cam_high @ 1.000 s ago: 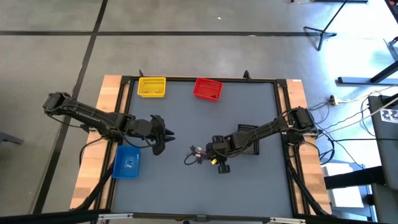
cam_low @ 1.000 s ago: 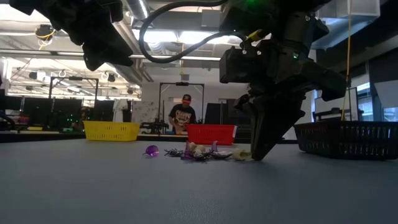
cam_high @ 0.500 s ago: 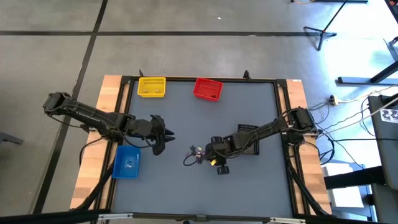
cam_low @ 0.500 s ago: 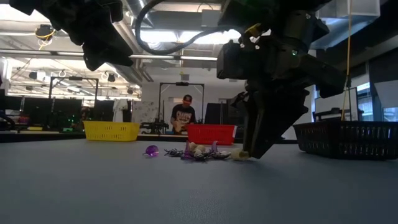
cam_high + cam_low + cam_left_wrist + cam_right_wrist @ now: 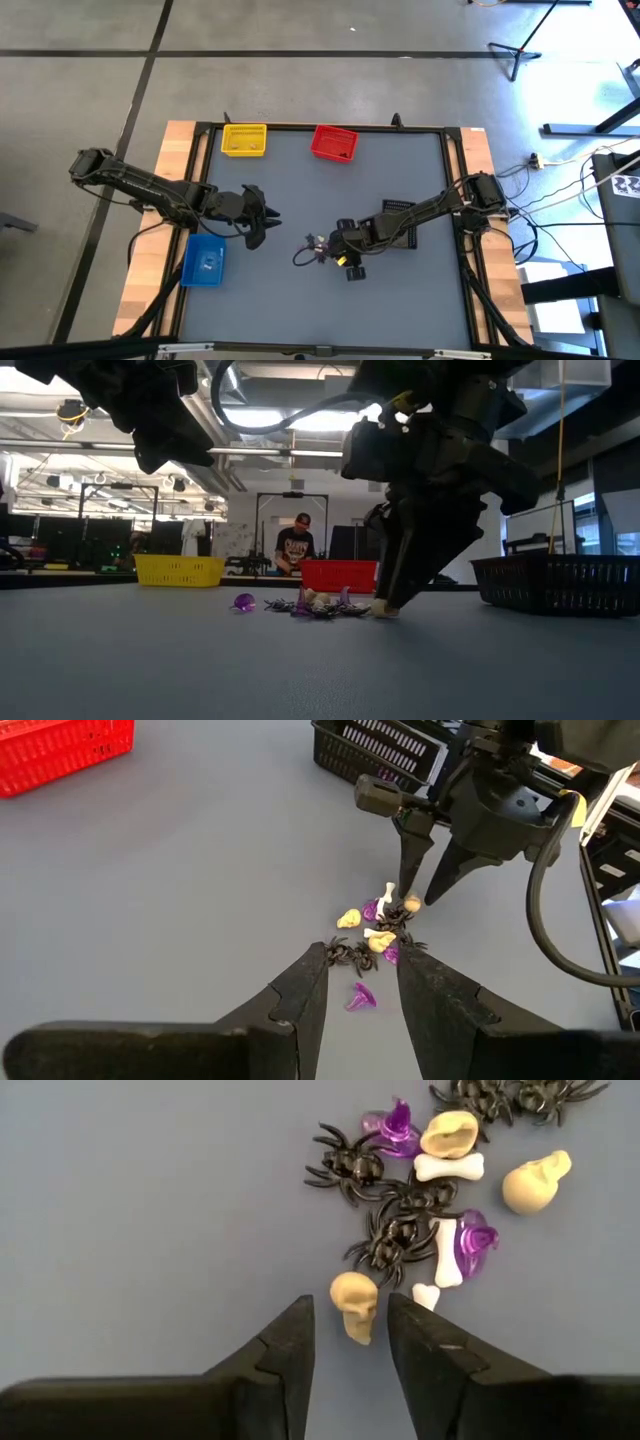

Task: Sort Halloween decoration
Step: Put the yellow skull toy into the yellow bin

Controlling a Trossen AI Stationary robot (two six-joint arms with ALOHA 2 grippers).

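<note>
Right gripper (image 5: 348, 1348) jaws have parted narrowly around tan skull (image 5: 354, 1302); left gripper (image 5: 360, 1010) hovers, jaws apart.

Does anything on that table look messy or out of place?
Only the trinkets: tiny spiders, bones, skulls and purple hats lie jumbled in one loose heap mid-table, outside any bin. One purple piece sits apart. The right gripper is open around a tan skull.
</note>
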